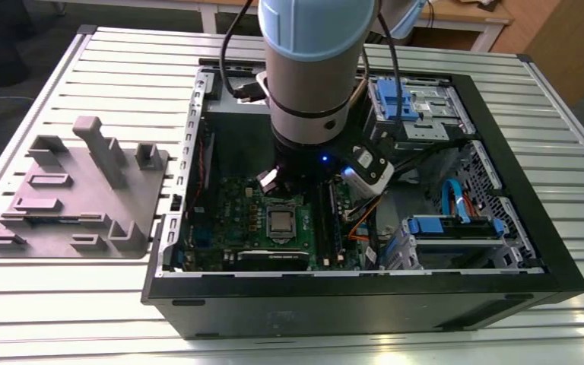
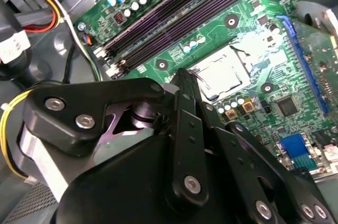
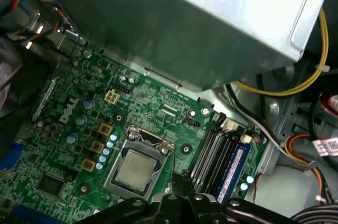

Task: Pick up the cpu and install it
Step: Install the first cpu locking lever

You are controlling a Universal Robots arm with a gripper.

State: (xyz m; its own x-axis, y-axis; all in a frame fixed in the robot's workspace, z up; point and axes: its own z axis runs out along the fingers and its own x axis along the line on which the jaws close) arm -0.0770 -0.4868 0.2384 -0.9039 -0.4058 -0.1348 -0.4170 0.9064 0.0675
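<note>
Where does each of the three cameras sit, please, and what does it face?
Exterior view: off the arm, above, facing the open computer case; the arm hangs over the motherboard.
First wrist view: on the arm, facing the cpu in its socket; end effector shows.
Second wrist view: on the arm, facing the same cpu; end effector shows.

Arm (image 1: 312, 68): one grey-and-blue arm, near vertical, wrist pointing down.
Wrist (image 1: 318, 156): black collar directly above the fingers.
Gripper (image 2: 182, 76): black linkage, angled downward.
Fingers (image 2: 185, 84): tips drawn together, nothing seen between them in the second wrist view.
</note>
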